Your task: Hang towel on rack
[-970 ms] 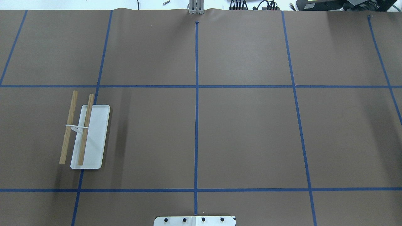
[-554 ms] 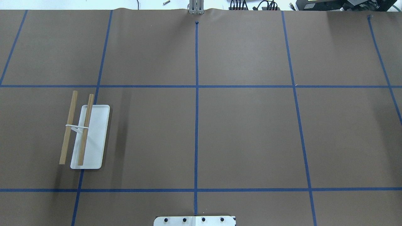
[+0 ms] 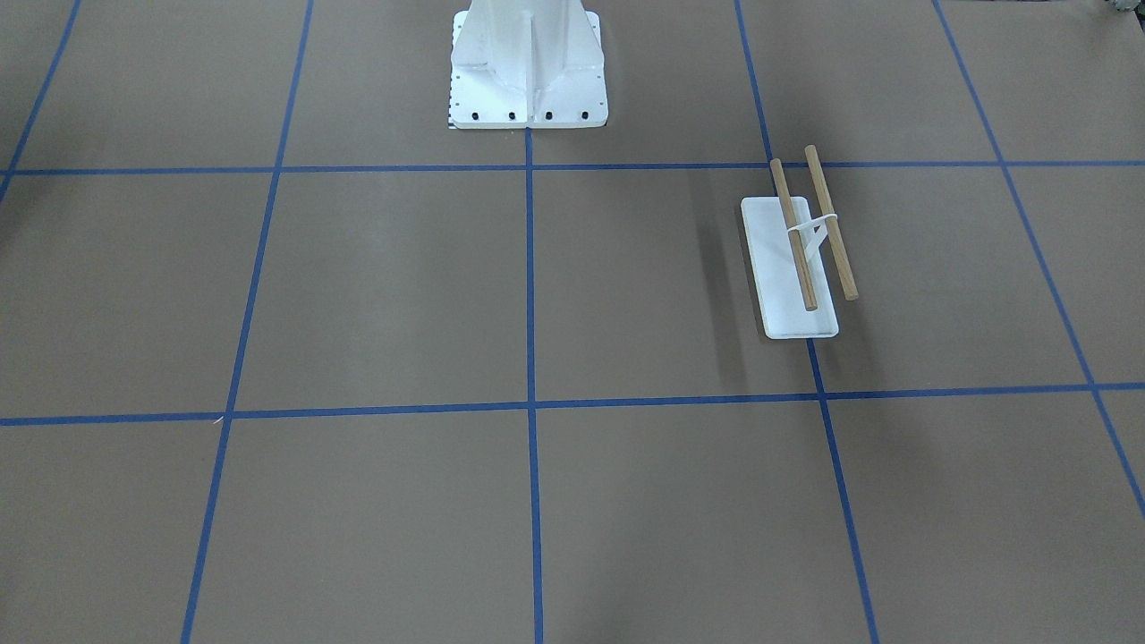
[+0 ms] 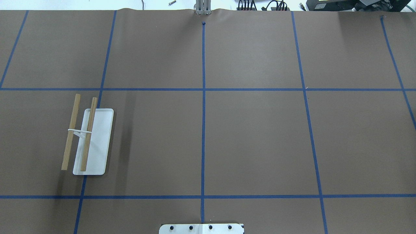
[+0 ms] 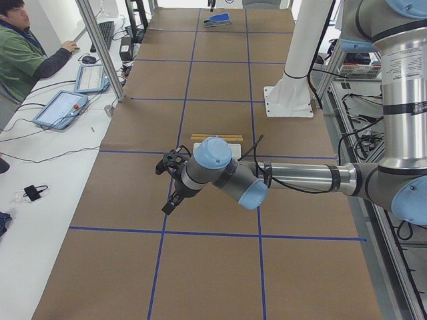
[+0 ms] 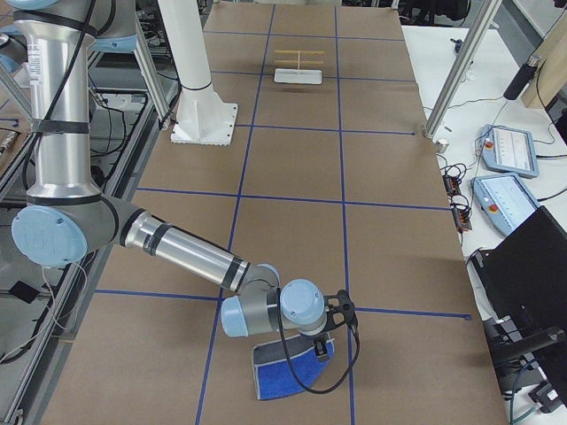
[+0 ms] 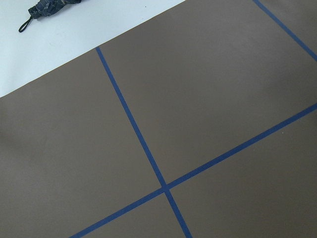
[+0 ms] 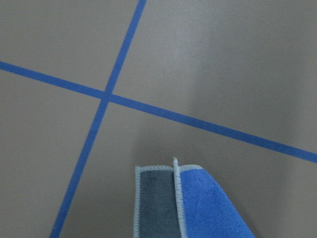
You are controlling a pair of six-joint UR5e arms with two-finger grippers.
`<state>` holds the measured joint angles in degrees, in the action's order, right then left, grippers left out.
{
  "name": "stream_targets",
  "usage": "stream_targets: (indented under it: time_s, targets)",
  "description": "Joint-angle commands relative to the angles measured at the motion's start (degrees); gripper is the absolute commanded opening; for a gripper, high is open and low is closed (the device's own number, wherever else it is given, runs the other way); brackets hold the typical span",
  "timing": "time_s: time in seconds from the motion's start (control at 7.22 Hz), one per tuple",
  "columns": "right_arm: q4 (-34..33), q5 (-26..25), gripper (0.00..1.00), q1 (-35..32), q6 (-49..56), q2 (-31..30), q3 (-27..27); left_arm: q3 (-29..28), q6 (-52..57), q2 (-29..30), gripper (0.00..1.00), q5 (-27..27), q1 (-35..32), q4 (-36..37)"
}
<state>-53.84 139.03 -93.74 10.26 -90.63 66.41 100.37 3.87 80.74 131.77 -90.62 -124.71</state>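
Note:
The rack point(image 4: 97, 143) has a flat white base and two wooden dowels and stands on the table's left half; it also shows in the front view point(image 3: 792, 277), the left view point(image 5: 217, 139) and far off in the right view point(image 6: 299, 64). The blue towel point(image 6: 288, 367) lies on the brown paper at the table's right end; its grey-stitched, folded corner shows in the right wrist view point(image 8: 198, 208). My right gripper point(image 6: 330, 341) hovers at the towel's end. My left gripper point(image 5: 168, 207) hangs over bare paper in front of the rack. For both grippers I cannot tell whether they are open or shut.
The white bolted pedestal point(image 3: 528, 63) stands at the table's robot side. An operator point(image 5: 20, 53) sits with tablets point(image 5: 63, 107) at the side bench. A folded umbrella point(image 7: 44, 10) lies off the paper. Blue tape lines grid the brown paper.

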Motion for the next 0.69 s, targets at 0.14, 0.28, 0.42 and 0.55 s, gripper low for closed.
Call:
stream_targets:
  time_s: [0.14, 0.28, 0.42, 0.55]
  targets:
    - [0.3, 4.6, 1.0, -3.4, 6.4, 5.5, -13.8, 0.1, 0.0, -0.1, 0.99, 0.1, 0.1, 0.0]
    - [0.3, 4.2, 1.0, -3.4, 6.9, 5.5, -14.4, 0.0, 0.0, -0.1, 0.99, 0.1, 0.1, 0.0]
    - [0.5, 2.0, 1.0, -3.3, 8.3, 6.4, -15.6, 0.0, 0.0, -0.1, 0.99, 0.1, 0.1, 0.0]
    - [0.5, -0.9, 1.0, -3.2, 9.1, 6.7, -15.6, 0.0, 0.1, -0.1, 0.99, 0.1, 0.1, 0.0]
